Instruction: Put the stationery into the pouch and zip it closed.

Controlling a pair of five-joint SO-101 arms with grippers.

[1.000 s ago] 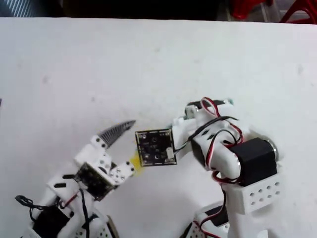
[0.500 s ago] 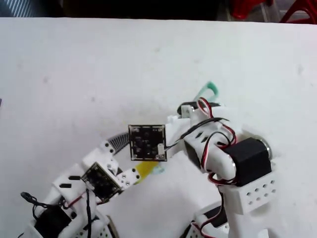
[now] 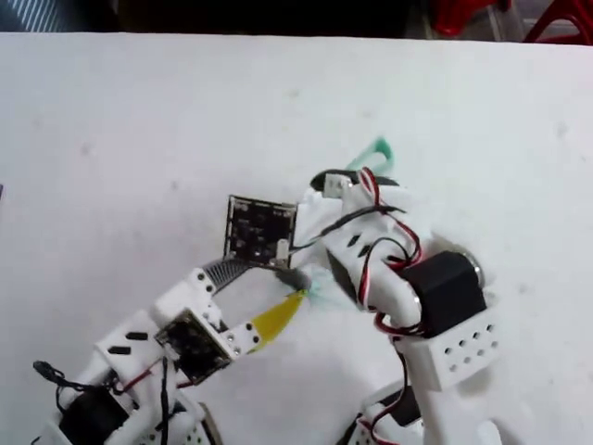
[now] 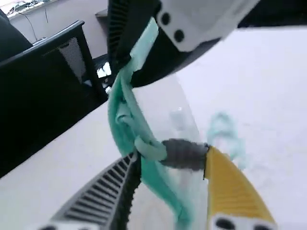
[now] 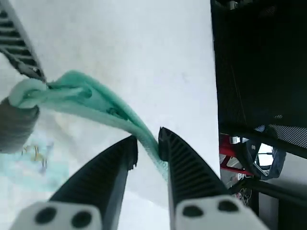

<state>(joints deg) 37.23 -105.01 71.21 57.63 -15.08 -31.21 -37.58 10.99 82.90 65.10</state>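
Observation:
The pouch is clear plastic [image 4: 184,115] with a green zipper band [image 5: 98,103]; most of it lies under the right arm [image 3: 371,250]. Its green loop [image 3: 378,148] sticks out on the far side of that arm. My left gripper [image 4: 171,155], with one grey ribbed finger [image 4: 103,191] and one yellow finger [image 4: 230,191], is open around the grey zipper pull [image 4: 184,154]. In the high view the left gripper [image 3: 289,283] sits just in front of the right arm. My right gripper [image 5: 147,138] is shut on the green band a short way from the pull [image 5: 14,129].
The white table [image 3: 139,120] has bare room to the left and at the back. Its far edge meets a dark floor with red chair legs [image 3: 463,14]. A black chair [image 4: 43,86] stands beyond the table's edge.
The right arm has moved toward the far side of the table, and the green loop has come out from under it. The left gripper has followed to the right and reached the zipper pull.

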